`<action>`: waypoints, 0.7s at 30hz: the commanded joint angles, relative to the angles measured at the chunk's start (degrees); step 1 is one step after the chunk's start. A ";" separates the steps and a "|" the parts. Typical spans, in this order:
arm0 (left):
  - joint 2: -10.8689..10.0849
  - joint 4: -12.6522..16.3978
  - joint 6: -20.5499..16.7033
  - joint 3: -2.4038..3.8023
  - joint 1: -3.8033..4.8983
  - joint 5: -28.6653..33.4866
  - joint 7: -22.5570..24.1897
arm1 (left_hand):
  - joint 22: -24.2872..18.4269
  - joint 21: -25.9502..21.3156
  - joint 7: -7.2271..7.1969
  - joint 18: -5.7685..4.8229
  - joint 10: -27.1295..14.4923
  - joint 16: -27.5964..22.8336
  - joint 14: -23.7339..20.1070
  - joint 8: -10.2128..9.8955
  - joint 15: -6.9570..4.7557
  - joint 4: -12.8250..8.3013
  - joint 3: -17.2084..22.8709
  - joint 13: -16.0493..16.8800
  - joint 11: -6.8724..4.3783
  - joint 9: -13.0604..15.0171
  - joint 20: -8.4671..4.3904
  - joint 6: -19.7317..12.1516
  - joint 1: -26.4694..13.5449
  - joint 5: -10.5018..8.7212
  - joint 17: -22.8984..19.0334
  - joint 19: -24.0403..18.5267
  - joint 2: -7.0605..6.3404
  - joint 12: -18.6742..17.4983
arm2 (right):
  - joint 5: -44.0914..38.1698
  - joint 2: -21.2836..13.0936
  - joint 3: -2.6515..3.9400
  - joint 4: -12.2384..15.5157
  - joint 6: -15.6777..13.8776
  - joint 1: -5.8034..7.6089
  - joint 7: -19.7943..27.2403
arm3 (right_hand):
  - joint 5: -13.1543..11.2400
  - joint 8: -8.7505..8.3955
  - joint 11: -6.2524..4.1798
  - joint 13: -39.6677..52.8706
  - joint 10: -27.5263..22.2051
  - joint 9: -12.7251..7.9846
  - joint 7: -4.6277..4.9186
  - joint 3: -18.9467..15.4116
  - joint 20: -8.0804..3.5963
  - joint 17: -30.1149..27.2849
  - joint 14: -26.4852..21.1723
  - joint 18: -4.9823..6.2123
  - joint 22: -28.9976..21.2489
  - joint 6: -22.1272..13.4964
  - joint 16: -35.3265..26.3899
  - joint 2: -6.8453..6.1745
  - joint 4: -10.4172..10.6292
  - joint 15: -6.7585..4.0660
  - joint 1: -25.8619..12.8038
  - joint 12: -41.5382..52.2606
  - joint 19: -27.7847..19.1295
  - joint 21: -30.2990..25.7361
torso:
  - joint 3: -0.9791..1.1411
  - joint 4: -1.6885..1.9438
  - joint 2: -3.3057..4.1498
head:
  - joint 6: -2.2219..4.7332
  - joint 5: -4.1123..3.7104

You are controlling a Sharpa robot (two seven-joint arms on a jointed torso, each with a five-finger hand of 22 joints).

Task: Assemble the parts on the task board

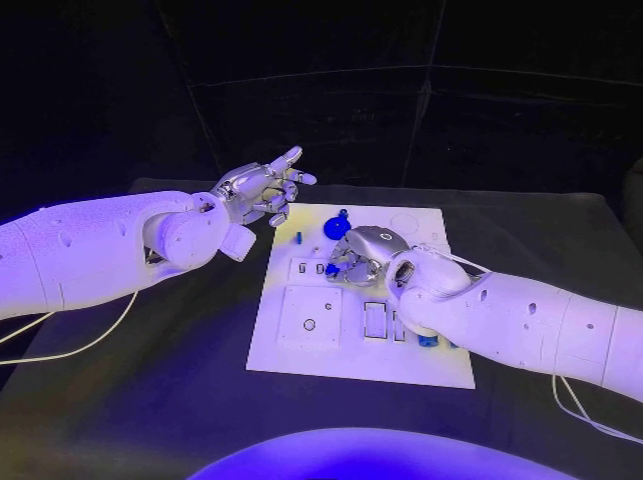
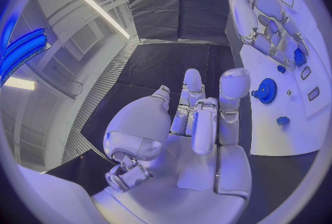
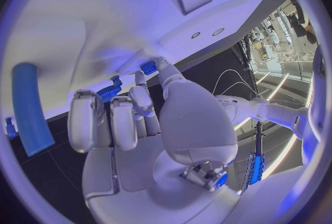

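The matte black table [image 1: 148, 400] carries the flat white rectangular task board [image 1: 357, 355], its smooth face cut with small rectangular recesses. The left hand [image 1: 259, 190], silver and glossy, hangs off the board's far-left corner with fingers spread, grasping nothing. The right hand [image 1: 362, 255] hovers over the board's middle (fingers curled down; whether they pinch a part I cannot tell). A blue toothed gear [image 2: 265, 90] stands just beyond it.

Right robot hand [image 1: 362, 252] covers task board [image 1: 321, 345] middle; nearly shut.
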 commanded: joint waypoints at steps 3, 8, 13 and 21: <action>0.04 0.04 0.90 0.04 0.10 -0.48 0.15 | -0.05 -0.25 -0.14 -0.14 -0.48 -0.38 3.96 -0.28 0.27 -0.28 -0.08 -0.05 -0.03 0.05 -0.04 -0.39 0.65 0.14 6.53 -0.39 0.12 -0.26 | -2.17 0.28 -0.10 -0.09 2.00 -0.06 -0.97 | -0.48 0.43 -0.17 -0.01 0.30 0.06 -0.02 0.40 -0.61 5.86 3.98 -0.14 4.16 0.40 -0.02 0.34 -0.93 -0.49 1.61 0.09 0.03 0.11 | 0.01 0.00 0.00 | 0.05 0.03; 0.03 -0.01 0.90 0.04 0.10 -0.49 0.10 | -0.01 -0.23 -0.13 -0.15 -0.49 -0.39 3.95 -0.29 0.28 -0.36 -0.08 -0.06 -0.03 0.06 -0.04 -0.41 0.72 0.15 6.52 -0.38 0.12 -0.27 | -2.71 0.33 -0.10 -0.17 1.92 -0.06 -1.03 | -0.43 0.35 -0.12 -0.27 0.05 -0.04 0.08 0.76 -0.67 5.88 3.98 -0.14 4.12 -0.01 -0.02 0.56 -1.55 -0.49 2.56 -0.24 -0.01 0.07 | 0.01 0.02 -0.03 | 0.03 0.06; 0.05 -0.05 0.95 0.04 0.10 -0.49 0.01 | -0.04 -0.24 -0.13 -0.14 -0.51 -0.37 3.96 -0.29 0.28 -0.44 -0.07 -0.07 -0.02 0.07 -0.03 -0.42 0.80 0.15 6.55 -0.39 0.13 -0.28 | -2.92 0.25 -0.10 -0.07 1.83 -0.06 -0.70 | 2.05 0.29 -0.08 -0.48 -0.23 -0.20 0.22 2.26 -0.69 5.88 3.98 -0.13 4.12 -0.35 -0.04 1.37 -2.57 -0.48 4.14 -0.63 -0.02 0.03 | 0.03 -0.03 0.00 | -0.06 0.09; 0.08 -0.10 1.09 0.04 0.10 -0.49 -0.19 | -0.06 -0.25 -0.12 -0.14 -0.52 -0.37 3.96 -0.29 0.29 -0.52 -0.07 -0.09 -0.02 0.08 -0.02 -0.43 0.86 0.15 6.56 -0.40 0.15 -0.29 | -2.43 -0.35 -0.09 0.37 2.14 -0.06 0.18 | 17.85 0.14 0.02 -0.87 -0.72 -0.74 0.58 11.89 -0.83 5.86 3.94 -0.10 4.14 -0.36 -0.12 0.93 -5.12 -0.51 4.82 -1.61 -0.15 -0.01 | 0.04 -0.02 -0.06 | -0.12 0.09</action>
